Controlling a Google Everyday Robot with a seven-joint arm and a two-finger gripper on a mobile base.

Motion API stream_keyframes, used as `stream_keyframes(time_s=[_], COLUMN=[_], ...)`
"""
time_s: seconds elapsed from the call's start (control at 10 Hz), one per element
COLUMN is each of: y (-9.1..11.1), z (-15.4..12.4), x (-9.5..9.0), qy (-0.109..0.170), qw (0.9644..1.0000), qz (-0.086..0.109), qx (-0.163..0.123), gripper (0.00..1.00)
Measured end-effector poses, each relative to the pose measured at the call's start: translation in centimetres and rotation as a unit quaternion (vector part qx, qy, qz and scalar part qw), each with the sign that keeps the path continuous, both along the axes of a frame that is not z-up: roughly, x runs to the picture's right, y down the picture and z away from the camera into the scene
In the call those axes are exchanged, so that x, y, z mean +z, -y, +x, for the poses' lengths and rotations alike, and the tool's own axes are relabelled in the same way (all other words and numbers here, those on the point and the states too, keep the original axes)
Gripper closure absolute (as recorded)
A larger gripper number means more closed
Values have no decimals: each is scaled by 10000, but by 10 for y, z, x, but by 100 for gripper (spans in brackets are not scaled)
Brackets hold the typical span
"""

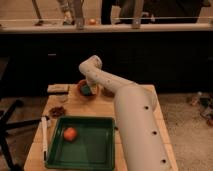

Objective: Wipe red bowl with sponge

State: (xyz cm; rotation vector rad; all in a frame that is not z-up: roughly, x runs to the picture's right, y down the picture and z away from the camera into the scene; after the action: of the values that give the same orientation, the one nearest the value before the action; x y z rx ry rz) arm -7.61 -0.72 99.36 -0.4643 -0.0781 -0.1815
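In the camera view the white arm (pixel 131 115) reaches from the near right across the wooden table (pixel 100 109) to its far edge, where the wrist bends down over the red bowl (pixel 83 88). The bowl sits near the far edge, a little left of the middle, just right of a flat pale block (pixel 58 88) at the far left corner. The gripper (pixel 89 89) hangs directly above the bowl's right half, its fingers drawn together on the sponge (pixel 87 90), whose teal-green face shows inside the bowl's rim. So the relation that matters is vertical: the bowl lies straight beneath the sponge, with its uncovered part extending to the left of it, toward the table's left edge. I judge that a wiping stroke needs to travel leftward and around the inside wall while keeping the sponge pressed down; whether the sponge actually touches the bowl's floor I cannot tell. Nearer the front edge lie a green tray (pixel 95 150) holding an orange-red fruit (pixel 70 133), a small dark bowl (pixel 57 111) and a white stick (pixel 44 138) along the left edge.
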Motion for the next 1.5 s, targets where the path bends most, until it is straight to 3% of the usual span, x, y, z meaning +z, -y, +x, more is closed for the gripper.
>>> stream_keyframes(time_s=[0.5, 0.9, 1.5], y=[5, 0, -1], z=[-17, -42, -11], x=[3, -1, 2], qy=[61, 185, -56], qw=[9998, 9988, 9987], qz=[-18, -59, -128], qx=[-165, -453, -483], gripper=[81, 81, 81])
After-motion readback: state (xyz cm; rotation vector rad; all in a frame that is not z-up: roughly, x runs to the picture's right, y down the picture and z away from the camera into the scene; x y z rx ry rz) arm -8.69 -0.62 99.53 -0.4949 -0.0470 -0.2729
